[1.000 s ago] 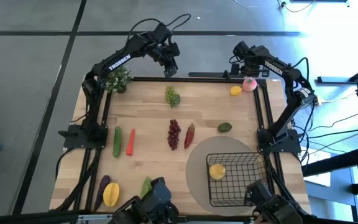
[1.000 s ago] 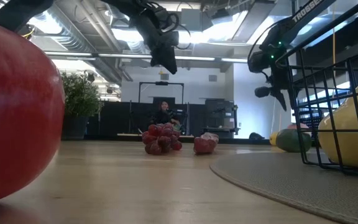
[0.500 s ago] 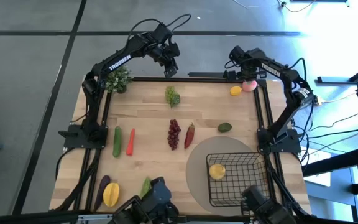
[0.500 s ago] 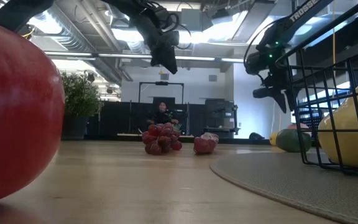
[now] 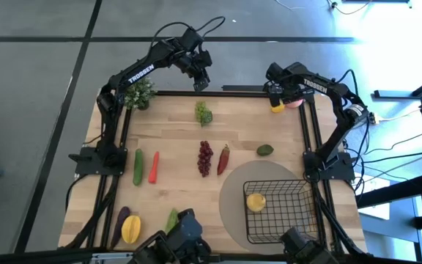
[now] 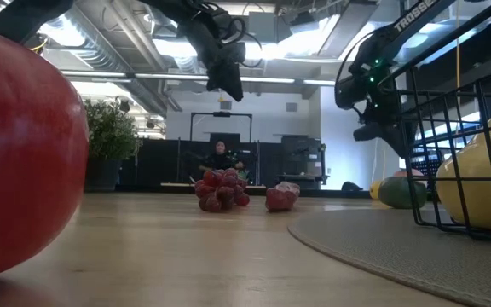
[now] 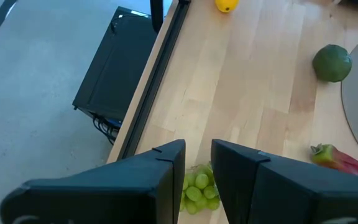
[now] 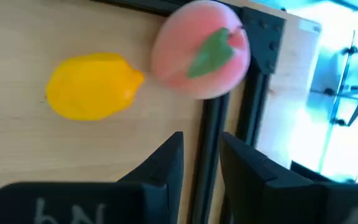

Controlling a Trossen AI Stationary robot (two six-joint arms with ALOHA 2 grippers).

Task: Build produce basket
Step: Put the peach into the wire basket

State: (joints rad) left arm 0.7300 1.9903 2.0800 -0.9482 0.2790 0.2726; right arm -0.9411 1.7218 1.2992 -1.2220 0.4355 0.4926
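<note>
Basket [image 5: 277, 213]: on the mat, near right corner, one yellow fruit inside. Right gripper [image 5: 274, 94]: above lemon [image 8: 92, 85] and peach [image 8: 201, 57] at the far edge, jaws nearly closed, empty. We should widen them, centre over one fruit, clear the frame rail. Left gripper [image 5: 201, 81]: above green grapes [image 5: 203, 113], nearly closed, empty.

bare wood around lemon [image 5: 277, 107], peach [image 5: 294, 101] close beside it, table frame [image 5: 308, 125] alongside
</note>
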